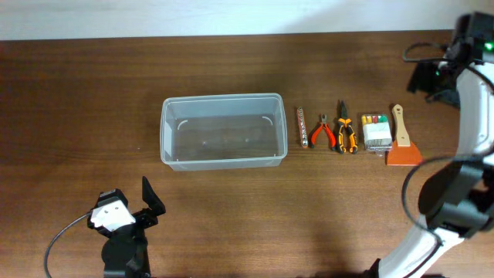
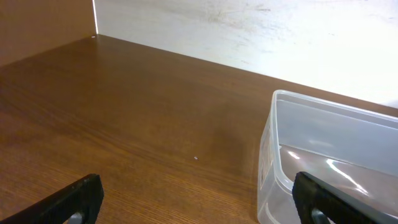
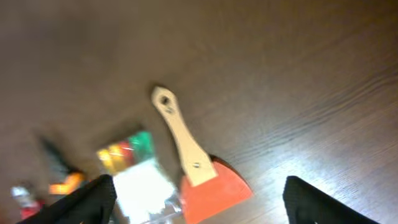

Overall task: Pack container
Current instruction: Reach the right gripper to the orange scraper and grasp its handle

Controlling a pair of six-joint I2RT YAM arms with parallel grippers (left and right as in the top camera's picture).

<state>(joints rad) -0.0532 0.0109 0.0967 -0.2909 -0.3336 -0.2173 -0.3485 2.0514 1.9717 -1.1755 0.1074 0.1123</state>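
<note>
The clear plastic container stands empty at the table's middle. To its right lie, in a row, a strip of bits, red pliers, orange-and-black pliers, a small clear box of coloured bits and an orange scraper with a wooden handle. My left gripper is open and empty, near the front edge, left of the container's corner. My right gripper is open and empty, held high above the scraper and the small box.
The table's back edge meets a white wall. The right arm curves over the table's right end. The left arm's cable loops at the front left.
</note>
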